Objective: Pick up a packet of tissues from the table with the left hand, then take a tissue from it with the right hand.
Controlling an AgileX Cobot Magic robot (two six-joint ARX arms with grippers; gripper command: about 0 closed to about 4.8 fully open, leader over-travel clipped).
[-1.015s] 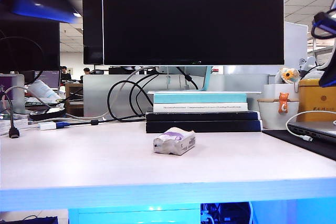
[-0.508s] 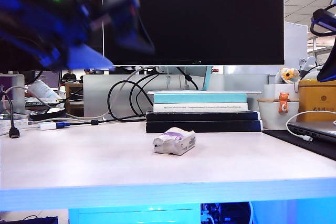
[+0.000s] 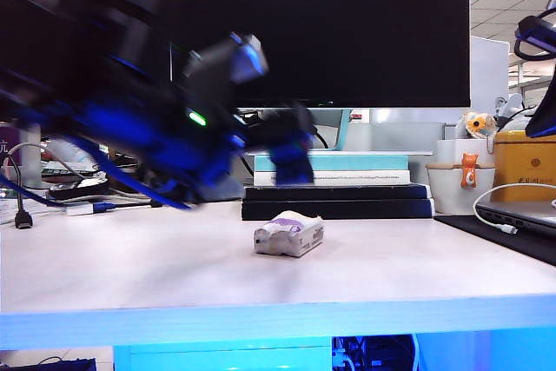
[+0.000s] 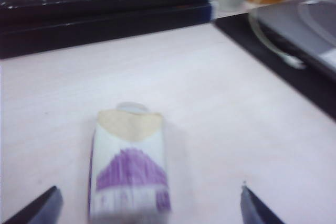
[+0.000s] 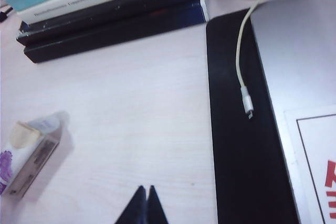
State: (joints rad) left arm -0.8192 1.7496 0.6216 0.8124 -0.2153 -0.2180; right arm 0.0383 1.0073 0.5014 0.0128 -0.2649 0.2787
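In a second the left hand (image 3: pixel 291 158) has swept down from the upper left of the exterior view to hang blurred, green light showing, just above and in front of the packet of tissues (image 3: pixel 288 234), which has not shifted; it lies on the table (image 3: pixel 130 258) near the middle, between the front edge and a stack of books (image 3: pixel 334 184) under a dark monitor (image 3: pixel 321 28). The right hand (image 3: pixel 539 84) waits high over the table's right edge, well apart. From the left wrist, the left hand's fingertips (image 4: pixel 37 208) stand wide apart, one on either side of the packet (image 4: pixel 130 171): white crinkled plastic, a purple patch on top, a beige tissue (image 4: pixel 129 123) peeping from the far end. It looks light, soft and slippery, best pinched gently across its long sides. From the right wrist, the right hand's (image 5: pixel 143 205) jaws are pressed together, empty, above bare tabletop between the packet (image 5: pixel 26 158) and a black mat (image 5: pixel 241 129) carrying a laptop (image 5: pixel 299 77) and a white cable (image 5: pixel 242 66).
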